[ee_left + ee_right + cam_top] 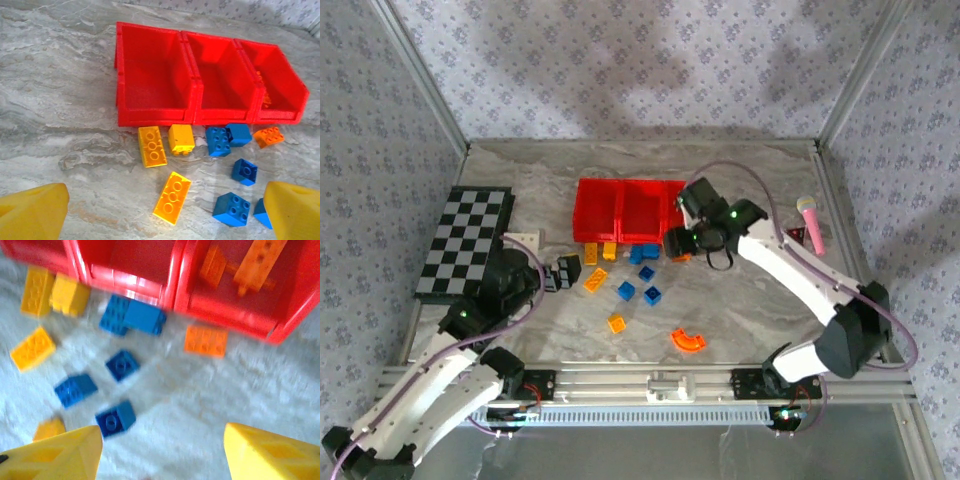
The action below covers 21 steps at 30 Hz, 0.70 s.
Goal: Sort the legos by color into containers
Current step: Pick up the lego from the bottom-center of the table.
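Fronting three containers (155,117), five blue legos (244,171)

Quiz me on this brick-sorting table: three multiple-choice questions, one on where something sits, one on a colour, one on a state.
1. Where is the orange arch? A) in the middle bin B) in the left-end bin C) on the table, toward the arms.
2. What colour are the bricks inside the right-end bin? A) orange B) blue C) yellow.
3. How do the left fingers stand? A) shut on a blue brick B) apart, holding nothing C) shut on a yellow brick.
Answers: 1 C, it lies alone on bare tabletop; 2 A, orange pieces show against the red wall; 3 B, a wide gap, nothing gripped.
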Motion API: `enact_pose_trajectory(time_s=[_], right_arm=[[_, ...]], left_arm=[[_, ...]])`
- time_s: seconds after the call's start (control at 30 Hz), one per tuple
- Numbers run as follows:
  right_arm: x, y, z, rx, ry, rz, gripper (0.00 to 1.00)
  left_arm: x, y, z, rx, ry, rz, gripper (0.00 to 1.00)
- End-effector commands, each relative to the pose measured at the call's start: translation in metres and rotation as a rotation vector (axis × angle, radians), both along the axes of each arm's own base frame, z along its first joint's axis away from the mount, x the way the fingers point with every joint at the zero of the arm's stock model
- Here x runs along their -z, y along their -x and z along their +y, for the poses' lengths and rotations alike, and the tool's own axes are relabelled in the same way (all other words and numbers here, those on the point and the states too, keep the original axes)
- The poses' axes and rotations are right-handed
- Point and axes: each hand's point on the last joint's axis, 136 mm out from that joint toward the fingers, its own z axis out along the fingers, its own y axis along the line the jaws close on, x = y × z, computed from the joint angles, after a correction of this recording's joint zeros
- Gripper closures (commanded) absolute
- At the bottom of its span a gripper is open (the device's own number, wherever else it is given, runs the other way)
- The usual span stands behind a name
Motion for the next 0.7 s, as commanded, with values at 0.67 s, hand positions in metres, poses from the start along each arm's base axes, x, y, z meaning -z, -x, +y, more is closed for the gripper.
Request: enact_pose_trajectory(time_s=[0.67], right_arm=[[0.108, 0.155, -0.009, -0.414, 0.482, 0.264, 0.18]], left_arm=[[-0.007, 0.018, 0.006, -0.007, 0.120, -0.039, 0.00]])
